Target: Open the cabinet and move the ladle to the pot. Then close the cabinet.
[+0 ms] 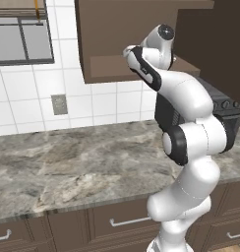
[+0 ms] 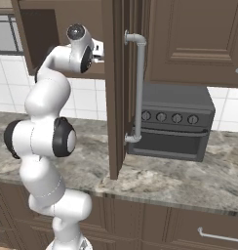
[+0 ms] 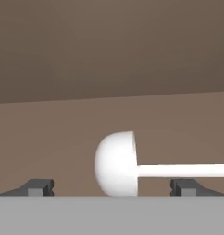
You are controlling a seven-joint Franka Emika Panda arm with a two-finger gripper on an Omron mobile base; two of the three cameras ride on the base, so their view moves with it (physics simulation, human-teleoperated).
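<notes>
Inside the cabinet (image 2: pixel 122 93), the pincer (image 3: pixel 111 188) sits low over the brown shelf floor with its 2 dark fingertips (image 3: pixel 38 187) wide apart, nothing clamped between them. Hand view: the ladle (image 3: pixel 132 167) lies on the shelf floor just ahead of the fingertips, white round bowl between the 2 tips, thin straight handle running off toward the right edge past the right tip. Cannot tell if the tips touch the ladle; a gap shows on the left side. Brown back wall of the cabinet sits behind the ladle.

Right base view: cabinet door stands swung open, seen nearly edge-on, long vertical silver bar handle (image 2: pixel 138 88) facing right. The white arm (image 2: pixel 45 136) rises from lower left and reaches up and in, hand end at the open cabinet mouth. A dark toaster oven (image 2: pixel 172 124) with 4 knobs sits on the marbled grey surface (image 2: pixel 189 180) behind the open door. Drawers with short horizontal handles sit below the surface.

Left base view: arm rises from lower right, wrist up at the cabinet's lower edge. White tiled wall, a grey wall outlet (image 1: pixel 59 104), and a window (image 1: pixel 21 37) at upper left. Surface in front is marbled grey.
</notes>
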